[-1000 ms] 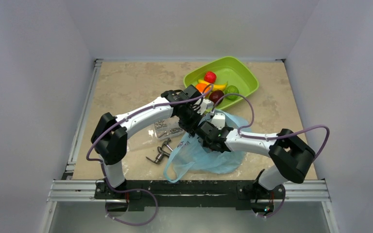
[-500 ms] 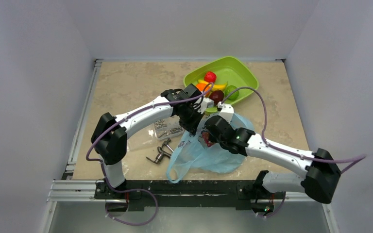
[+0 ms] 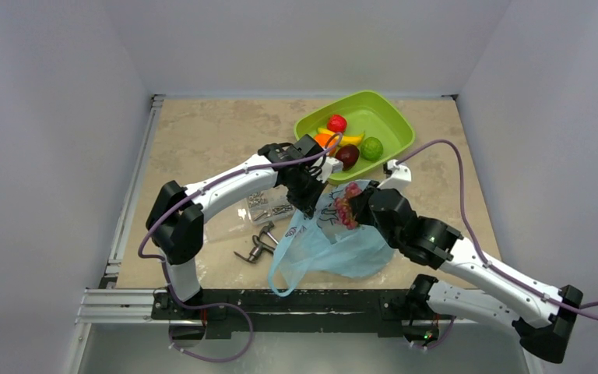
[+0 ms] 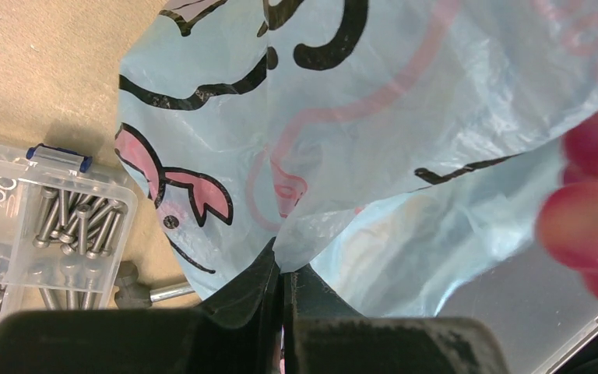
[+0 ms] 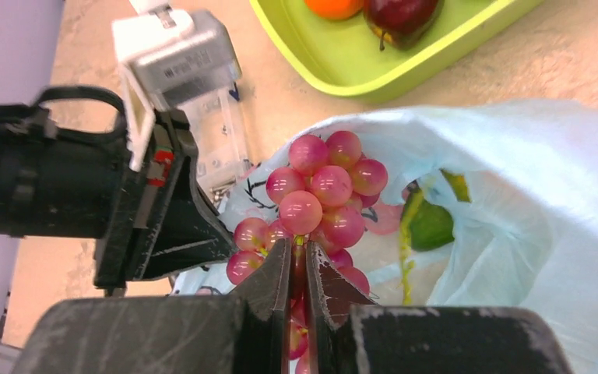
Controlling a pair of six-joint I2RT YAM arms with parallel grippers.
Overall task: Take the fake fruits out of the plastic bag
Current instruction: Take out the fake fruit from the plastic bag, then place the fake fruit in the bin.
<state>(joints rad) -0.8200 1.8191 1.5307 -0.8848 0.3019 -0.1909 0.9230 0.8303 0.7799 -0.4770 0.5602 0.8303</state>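
The surface [image 3: 202,140] carries the bag [image 3: 342,253], slumped near its front edge. The bag's mouth is turned toward the tray [image 3: 393,117], where an orange, a plum, a banana and other fruits already lie. The grapes [image 5: 323,191], a red bunch, hang at the bag's mouth, partly above the film. The left pincer [image 4: 283,274] is clamped on a pinch of the bag's rim and holds the mouth up. The right pincer [image 5: 300,255] is closed on the middle of the bunch, seemingly on its stem.

That grip looks thin, so the glossy bunch could swing or slip on the way to the tray and drop back into the bag or onto the surface. Loose film lies close to the lower grapes, and if it snags, lifting would drag the bag and might tug the rim out of the left pincer. The two wrists are near each other, so a straight path to the tray risks a bump. A green fruit [image 5: 430,224] inside could get buried if the mouth collapses.
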